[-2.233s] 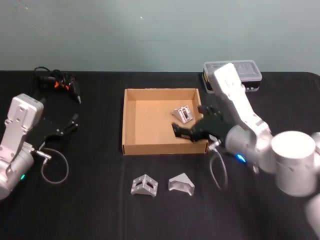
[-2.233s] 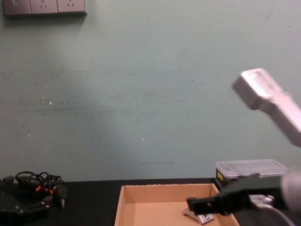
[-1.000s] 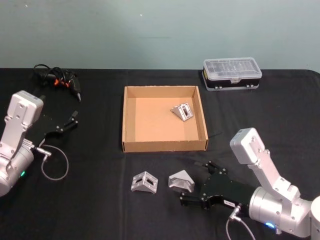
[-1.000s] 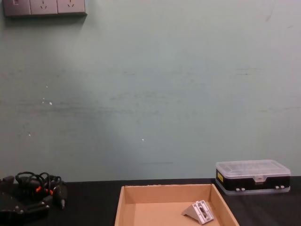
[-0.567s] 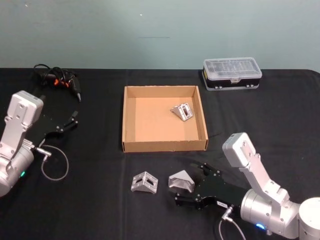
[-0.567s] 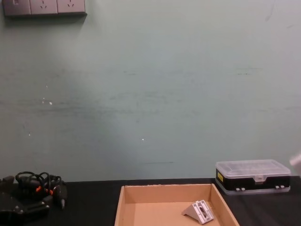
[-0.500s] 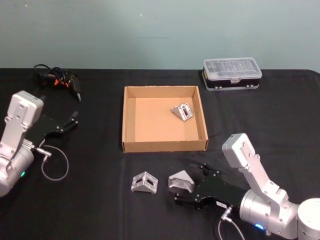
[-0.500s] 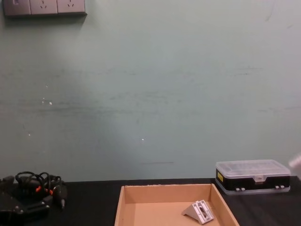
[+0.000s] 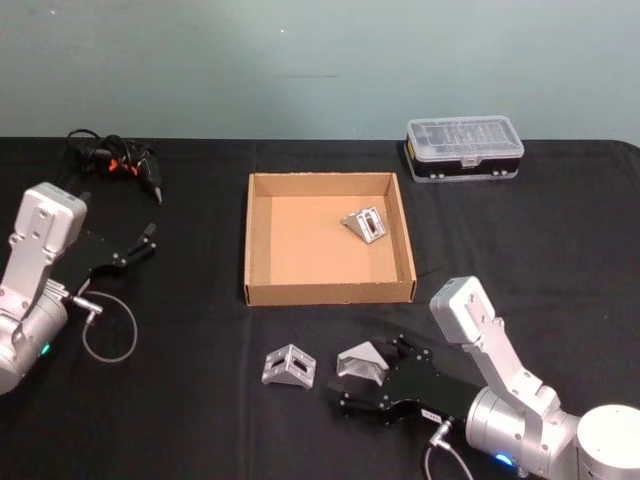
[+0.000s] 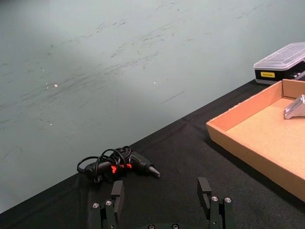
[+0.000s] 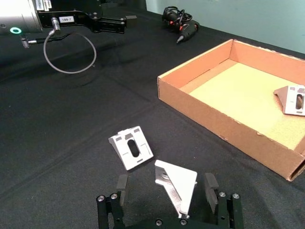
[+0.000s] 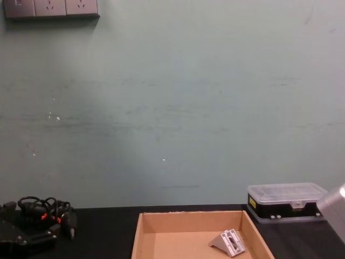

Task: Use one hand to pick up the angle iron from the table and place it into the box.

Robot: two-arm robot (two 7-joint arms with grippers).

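Observation:
Two silver angle irons lie on the black table (image 9: 190, 410) in front of the tan box (image 9: 330, 292): one at the left (image 9: 289, 367) (image 11: 131, 147), one at the right (image 9: 363, 362) (image 11: 177, 182). My right gripper (image 9: 371, 373) (image 11: 166, 185) is open and low over the table, its fingers (image 11: 209, 185) on either side of the right angle iron, not touching it. A third angle iron (image 9: 364, 225) (image 11: 291, 99) (image 12: 229, 241) rests inside the box (image 11: 209, 114) (image 12: 191, 215). My left gripper (image 9: 145, 240) (image 10: 160, 193) stays parked at the table's left, open and empty.
A plastic case (image 9: 464, 147) (image 12: 285, 202) with a clear lid stands behind the box at the right. A black device with looped cables and orange marks (image 9: 115, 163) (image 10: 119, 164) lies at the back left. A cable loop (image 9: 108, 330) hangs from my left arm.
My right gripper left the box, dropped to the table's front and slid left, so its open fingers now straddle the right angle iron. The left arm has not moved.

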